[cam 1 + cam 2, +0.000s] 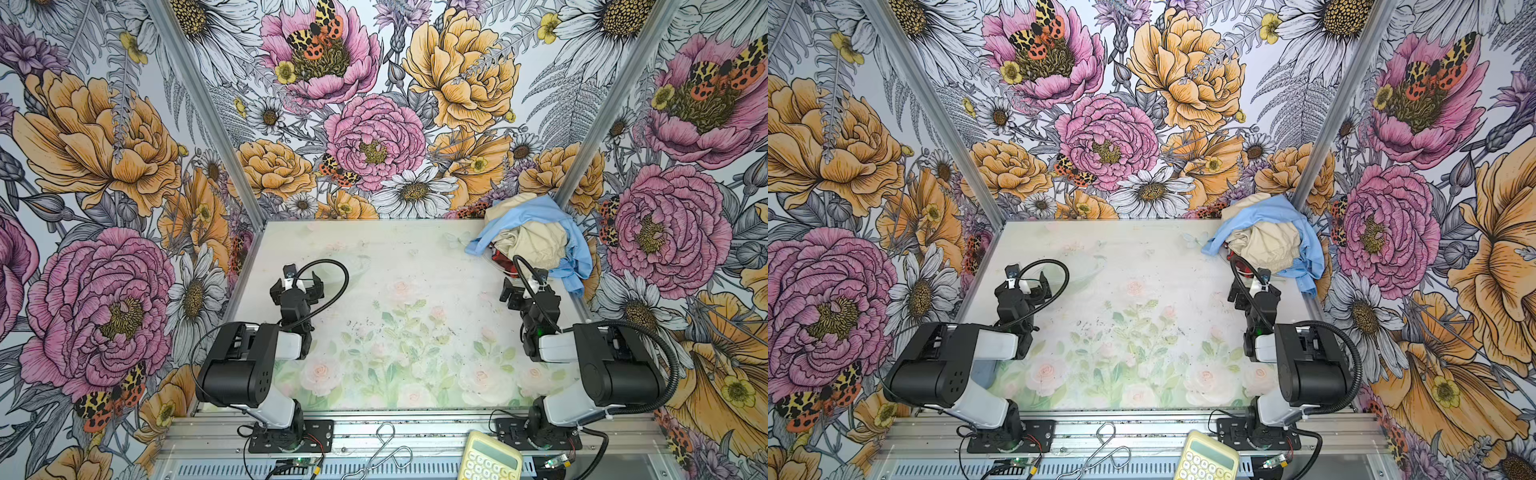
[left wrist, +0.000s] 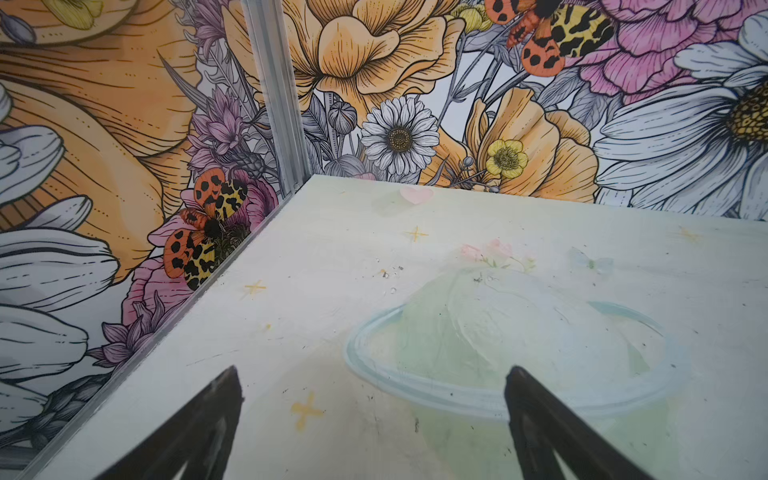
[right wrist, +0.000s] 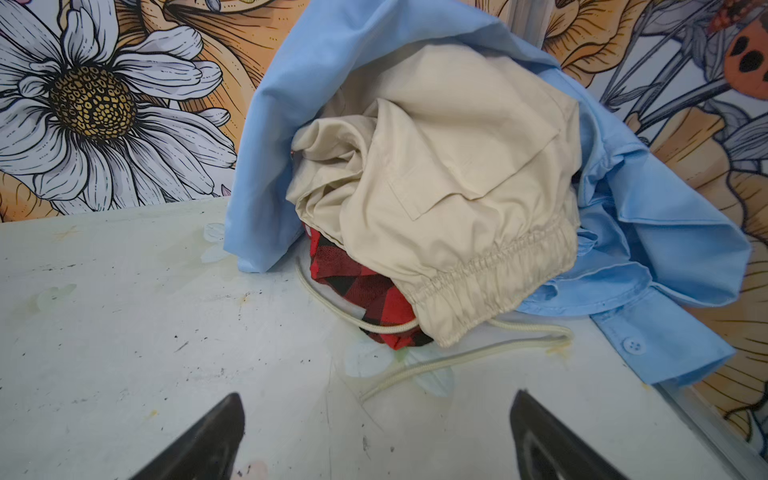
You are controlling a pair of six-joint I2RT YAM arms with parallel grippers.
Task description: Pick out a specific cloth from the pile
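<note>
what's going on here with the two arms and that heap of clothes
Nothing is held yet. The right arm points at the pile in the far right corner of the table, jaws open. The red plaid cloth peeks out under the beige garment. The left arm sits apart, jaws open and empty.

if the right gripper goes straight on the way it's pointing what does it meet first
Most likely the cream drawstring cord lying on the table just ahead of the open right gripper; behind it, the red and black plaid cloth under the beige elastic-hemmed garment. Depth is unclear.
</note>
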